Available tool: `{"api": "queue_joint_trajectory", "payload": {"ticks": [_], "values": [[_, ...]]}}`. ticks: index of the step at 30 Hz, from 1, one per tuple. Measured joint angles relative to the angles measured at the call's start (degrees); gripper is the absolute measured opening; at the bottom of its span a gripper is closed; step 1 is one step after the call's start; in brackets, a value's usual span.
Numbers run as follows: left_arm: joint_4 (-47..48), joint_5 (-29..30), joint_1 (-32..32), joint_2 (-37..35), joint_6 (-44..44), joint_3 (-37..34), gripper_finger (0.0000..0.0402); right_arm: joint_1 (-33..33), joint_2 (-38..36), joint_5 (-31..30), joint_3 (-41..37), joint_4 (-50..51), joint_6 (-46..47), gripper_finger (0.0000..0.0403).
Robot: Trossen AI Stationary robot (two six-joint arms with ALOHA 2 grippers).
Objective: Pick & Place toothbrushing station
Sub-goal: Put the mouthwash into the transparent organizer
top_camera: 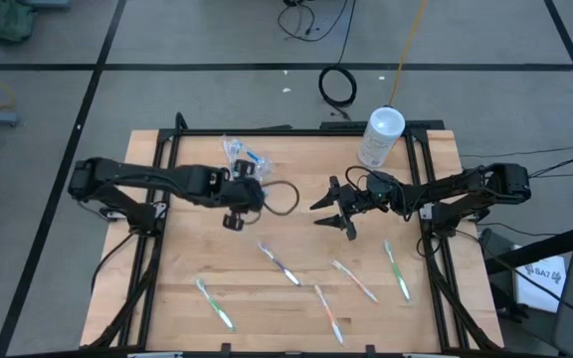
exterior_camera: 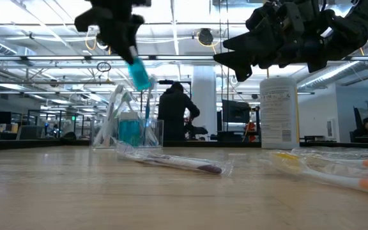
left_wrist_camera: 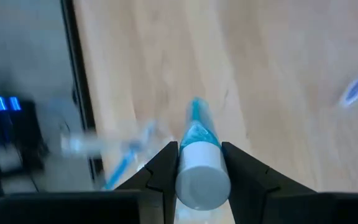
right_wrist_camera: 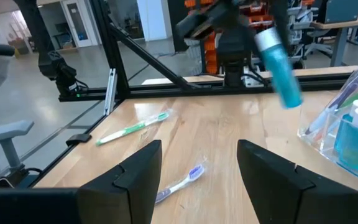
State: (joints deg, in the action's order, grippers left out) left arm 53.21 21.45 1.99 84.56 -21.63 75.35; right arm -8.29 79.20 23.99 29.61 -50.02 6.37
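Teal tube [left_wrist_camera: 197, 163] in left pincer [left_wrist_camera: 197, 168] shows no legible label.

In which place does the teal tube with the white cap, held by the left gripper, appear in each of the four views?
High view: hidden under the left gripper, left of centre; the tube cannot be made out.
Low view: teal tube at upper left, hanging tilted from that gripper.
Left wrist view: at bottom centre, white cap nearest, between the fingers.
Right wrist view: at upper right, tilted.
Shared landmark: the clear box, close to the tube.
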Motion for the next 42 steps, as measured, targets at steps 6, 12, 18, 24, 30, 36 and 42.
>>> {"api": "queue_joint_trajectory", "payload": {"ticks": [6,12,18,24,30,36,42], "values": [[5.42,0.10,-6.00,-0.29,11.55,-0.02,0.0105,0.00,0.00,-0.07,0.00,0.11,0.00,0.0201],[2.76,0.20,-12.94,-0.27,15.35,-0.02,0.0106,0.02,0.00,-0.07,0.00,0.14,0.00,0.0201],[2.25,-1.78,-19.16,0.54,17.64,-0.02,0.0106,0.02,0.00,-0.07,0.00,0.13,0.00,0.0201],[1.71,-2.61,-23.52,1.91,14.60,0.00,0.0106,0.02,0.00,-0.09,0.00,0.15,0.00,0.0201],[2.53,-6.15,-26.36,3.85,14.45,-0.02,0.0106,0.02,-0.02,-0.09,-0.02,0.17,0.00,0.0201],[3.54,-7.98,-27.12,4.77,14.43,-0.02,0.0106,0.02,-0.02,-0.09,-0.02,0.31,0.00,0.0201],[4.74,-9.61,-27.59,5.32,14.38,-0.02,0.0106,0.02,-0.02,-0.09,-0.02,0.27,-0.02,0.0201]]}}
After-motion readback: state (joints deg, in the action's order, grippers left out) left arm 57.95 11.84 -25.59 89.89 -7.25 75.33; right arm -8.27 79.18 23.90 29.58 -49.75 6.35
